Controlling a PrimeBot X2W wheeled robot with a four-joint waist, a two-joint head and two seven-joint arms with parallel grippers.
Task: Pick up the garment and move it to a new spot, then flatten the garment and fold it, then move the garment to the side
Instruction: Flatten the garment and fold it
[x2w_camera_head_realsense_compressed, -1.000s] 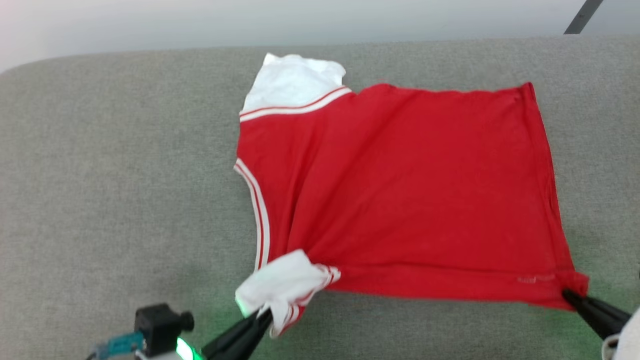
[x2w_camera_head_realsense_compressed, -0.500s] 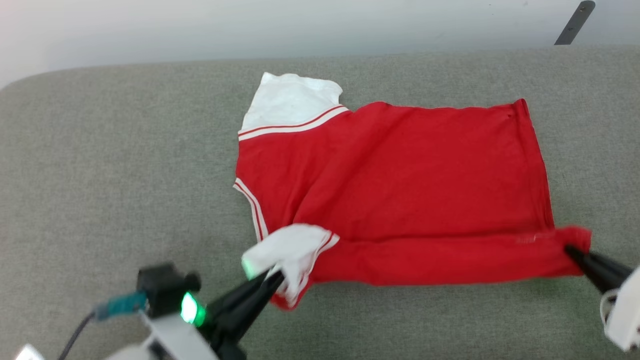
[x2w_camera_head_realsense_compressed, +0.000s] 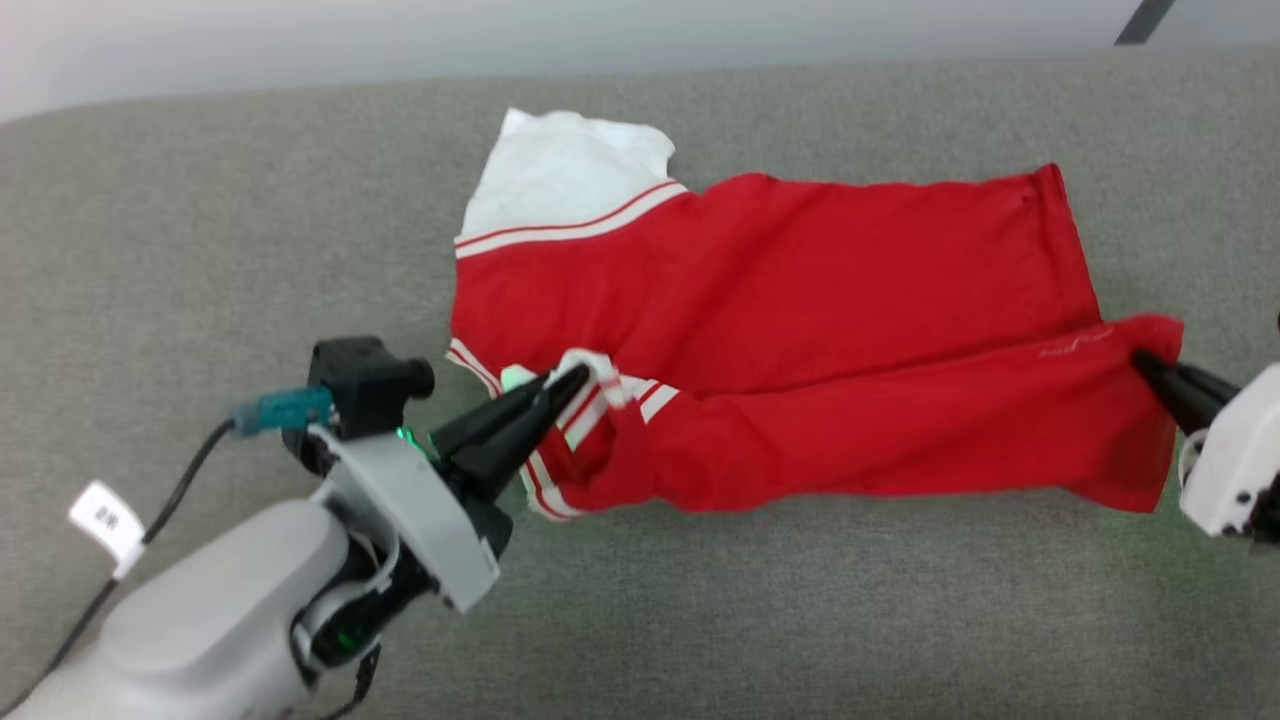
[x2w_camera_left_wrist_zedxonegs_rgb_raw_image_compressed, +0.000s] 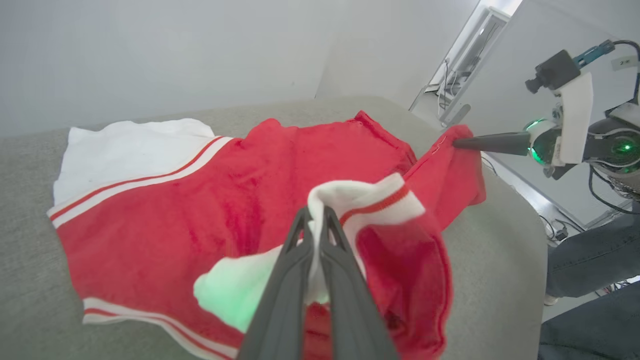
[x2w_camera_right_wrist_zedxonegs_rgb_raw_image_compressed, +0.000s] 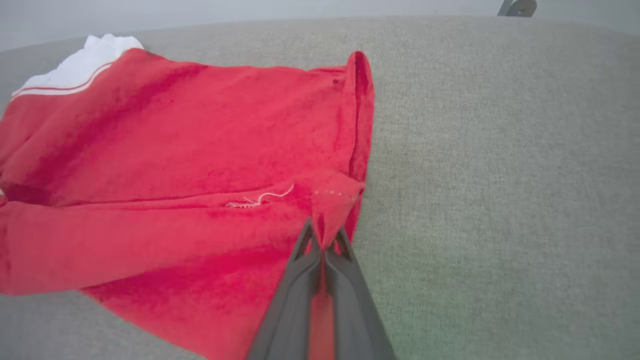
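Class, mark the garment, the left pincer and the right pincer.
garment (x2w_camera_head_realsense_compressed: 800, 290): head view, flat red body.
left pincer (x2w_camera_head_realsense_compressed: 578, 377): head view, fingertips shut on sleeve trim.
right pincer (x2w_camera_head_realsense_compressed: 1140, 361): head view, fingertips shut on hem corner.

Left arm: my pale forearm (x2w_camera_head_realsense_compressed: 200, 620) lay at the lower left of the head view. My left gripper (x2w_camera_head_realsense_compressed: 578, 380) was angled up and to the right, both dark fingers pressed together on a sleeve fold of the garment (x2w_camera_head_realsense_compressed: 850, 280). Right arm: my right gripper (x2w_camera_head_realsense_compressed: 1142, 362) pointed leftward from the right edge, fingers pinched tight on a hem corner.
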